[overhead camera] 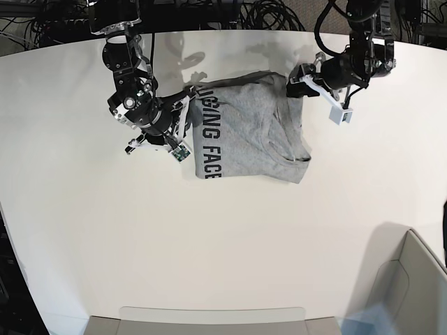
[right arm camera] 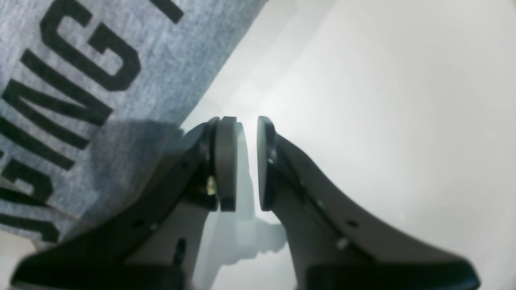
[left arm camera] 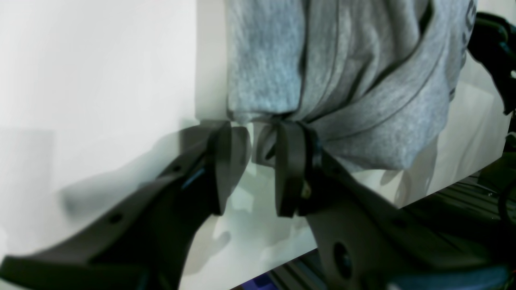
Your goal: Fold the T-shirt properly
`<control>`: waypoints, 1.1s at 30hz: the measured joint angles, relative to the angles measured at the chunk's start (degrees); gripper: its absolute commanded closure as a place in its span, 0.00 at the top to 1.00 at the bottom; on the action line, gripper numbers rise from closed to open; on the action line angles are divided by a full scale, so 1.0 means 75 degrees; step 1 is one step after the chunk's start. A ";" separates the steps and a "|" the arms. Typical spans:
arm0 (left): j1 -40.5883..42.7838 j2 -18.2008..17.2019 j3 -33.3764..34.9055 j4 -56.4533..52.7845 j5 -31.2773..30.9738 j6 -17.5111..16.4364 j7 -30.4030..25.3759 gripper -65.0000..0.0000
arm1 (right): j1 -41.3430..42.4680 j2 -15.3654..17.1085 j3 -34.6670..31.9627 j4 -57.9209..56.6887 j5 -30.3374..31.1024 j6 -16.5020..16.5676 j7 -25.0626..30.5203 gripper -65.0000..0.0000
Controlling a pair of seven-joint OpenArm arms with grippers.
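The heather-grey T-shirt point(overhead camera: 244, 132) lies crumpled on the white table point(overhead camera: 209, 237), its black lettering facing up along its left edge. In the left wrist view the T-shirt point(left arm camera: 363, 80) is bunched into folds that gather at one fingertip of my left gripper point(left arm camera: 256, 129). The jaws stand partly open, with a small flap of cloth and bare table showing between them. In the base view that left gripper point(overhead camera: 297, 78) sits at the shirt's upper right corner. My right gripper point(right arm camera: 246, 121) hovers just off the lettered edge of the T-shirt point(right arm camera: 80, 100), jaws a narrow gap apart and holding nothing.
A grey bin point(overhead camera: 412, 279) stands at the front right corner and a shallow tray edge point(overhead camera: 209, 317) runs along the front. Cables lie behind the table's back edge. In the left wrist view, the table's edge point(left arm camera: 443, 189) runs close to my left gripper.
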 measured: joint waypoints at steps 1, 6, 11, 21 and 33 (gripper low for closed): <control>-0.0023 0.0006 0.0003 -0.0076 -0.0017 -0.0003 0.0003 0.30 | 0.0000 0.0000 0.0000 0.0000 0.0006 0.0000 0.0000 0.15; -0.0125 0.0012 0.0020 -0.0227 -0.0015 0.0000 0.0003 0.30 | 0.0000 0.0000 0.0000 0.0000 0.0032 0.0000 0.0003 0.15; -0.0184 0.0006 0.0565 -0.0227 -0.0020 -0.0003 -0.0026 0.30 | 0.0003 0.0000 0.0000 0.0000 0.0029 0.0000 0.0000 0.15; -0.0210 -0.0009 0.0781 -0.0629 -0.0245 -0.0064 -0.0513 0.19 | 0.0000 0.0000 0.0000 0.0009 0.0029 0.0000 0.0000 0.15; -0.0073 0.0035 -0.0070 0.0157 -0.0140 -0.0956 -0.0393 0.00 | -0.0009 0.0000 0.0000 0.0012 -0.0006 0.0000 0.0000 0.15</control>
